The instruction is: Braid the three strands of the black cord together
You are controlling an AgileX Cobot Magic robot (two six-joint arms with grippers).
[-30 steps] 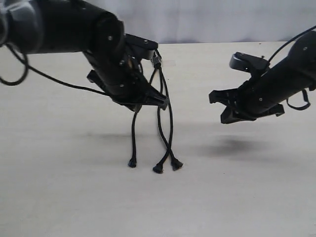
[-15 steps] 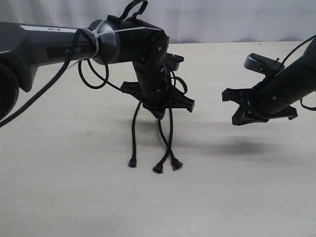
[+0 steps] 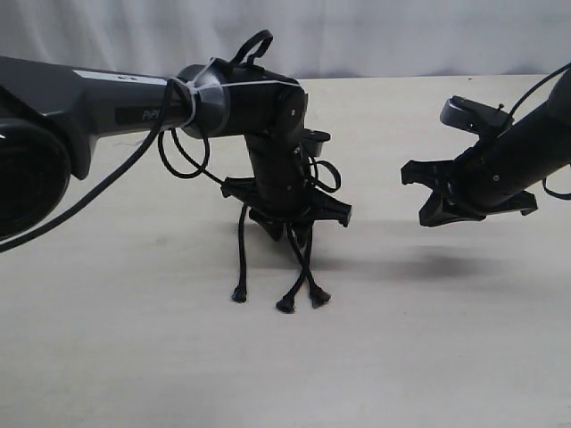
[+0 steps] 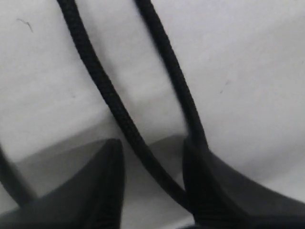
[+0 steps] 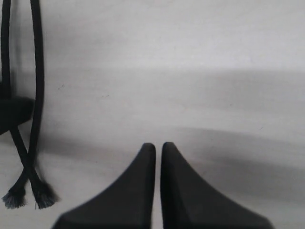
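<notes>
Black cord (image 3: 241,250) sits at the centre of the exterior view, its upper part hidden behind the left claw (image 4: 152,148). The three strands (image 3: 304,259) run out from under that claw toward 6 o'clock, and their flared tips (image 3: 285,305) rest on the counter (image 3: 134,357). The two strands on the 3 o'clock side cross just above their tips. The third lies apart at 9 o'clock. Left claw stands fairly wide, with one strand passing between its fingers (image 4: 214,191) unpinched and a second running against one finger. Right claw (image 5: 158,145) is drawn to a thin slit, holding nothing. It hangs above the counter at 3 o'clock of the cord, well apart.
</notes>
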